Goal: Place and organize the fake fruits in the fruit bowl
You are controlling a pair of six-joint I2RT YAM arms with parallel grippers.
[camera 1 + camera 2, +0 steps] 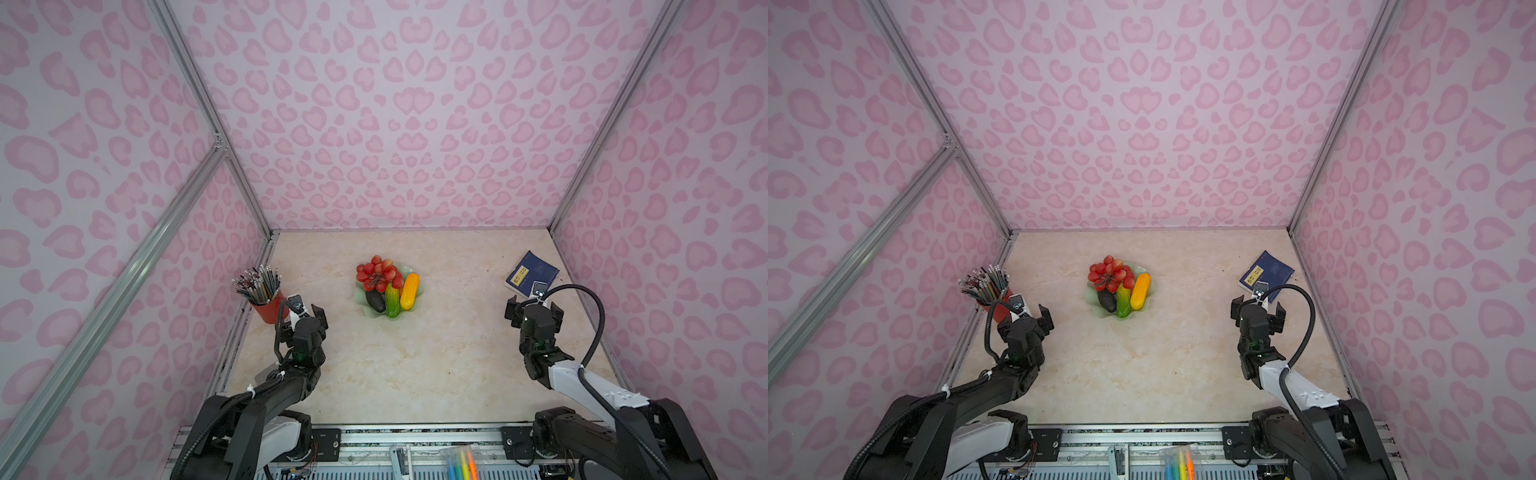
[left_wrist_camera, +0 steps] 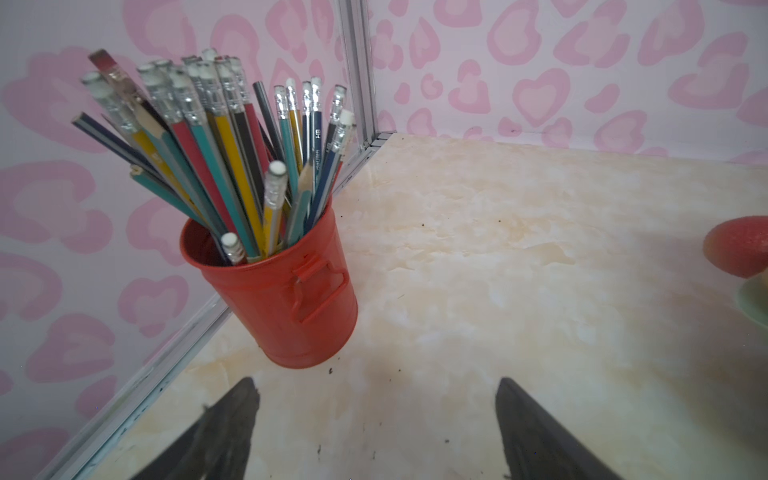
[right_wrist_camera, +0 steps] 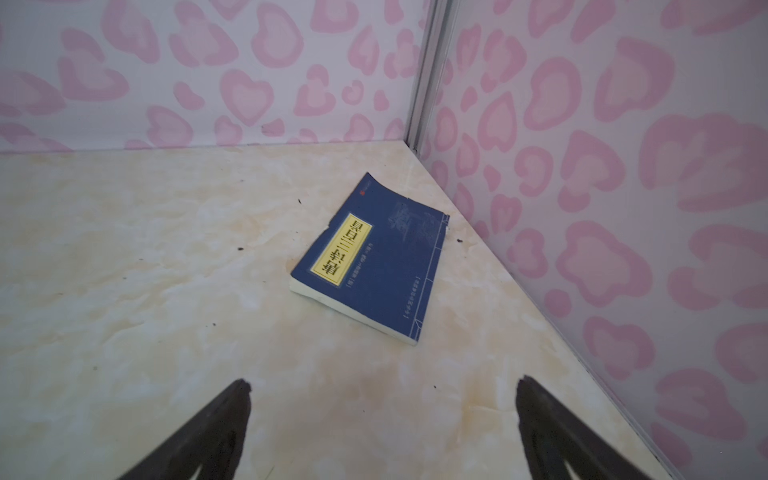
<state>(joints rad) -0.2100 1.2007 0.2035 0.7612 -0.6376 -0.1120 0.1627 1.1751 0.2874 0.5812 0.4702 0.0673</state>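
- Glossy plastic is what the fake fruits [image 1: 388, 286] appear to be made of, so they are judged light, stiff and slippery; no fragility is expected.
- All visible fruits are seen inside the fruit bowl [image 1: 361, 302], near the middle of the worktop [image 1: 415, 365] in both top views.
- The grape bunch [image 1: 378, 272] is best taken by its stem, since the beads offer a lumpy hold; it lies at the bowl's far side.
- The dark oval [image 1: 375, 300], the yellow-green oblong [image 1: 392, 301] and the yellow-orange oblong [image 1: 409, 291] are best gripped across the waist.
- These three lie side by side, long axes running roughly from near rim to far rim.
- The left claw [image 2: 376, 415] is seen spread apart and empty, beside the pencil cup [image 2: 286, 299].
- The right claw [image 3: 382, 419] is likewise spread and empty, near the blue book [image 3: 374, 262].
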